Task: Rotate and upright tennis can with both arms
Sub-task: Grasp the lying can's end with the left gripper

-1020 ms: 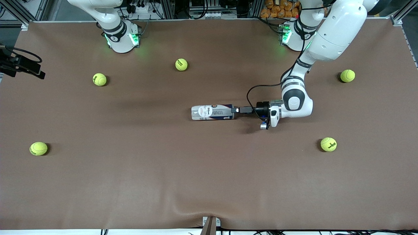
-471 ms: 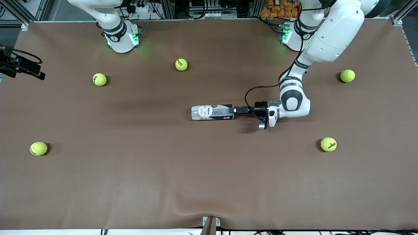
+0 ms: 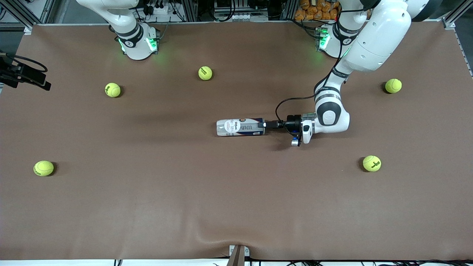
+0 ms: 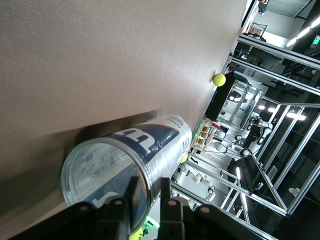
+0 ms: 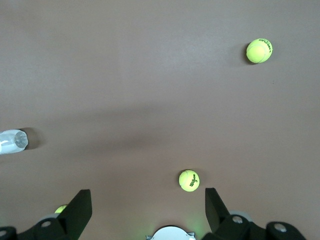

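Observation:
The tennis can [image 3: 238, 127] lies on its side in the middle of the brown table, its open silvery-rimmed end toward the left arm's end. My left gripper [image 3: 263, 125] reaches in level with the table at that end. In the left wrist view its fingers [image 4: 131, 192] straddle the wall of the tennis can [image 4: 135, 150] at the rim, one inside and one outside, closing on it but not yet shut. My right gripper [image 5: 148, 214] waits high over the right arm's end of the table, open and holding nothing; its view shows the tennis can [image 5: 12, 141] far off.
Several yellow-green tennis balls lie scattered around, among them one [image 3: 205, 73] between the two bases, one [image 3: 371, 163] nearer the front camera than the left wrist, and one [image 3: 393, 85] at the left arm's end. The black thing over the table's edge is my right gripper.
The left gripper has slid slightly farther onto the can's end and its fingers are closing onto the rim. The can has stayed where it lay. The right arm has not moved.

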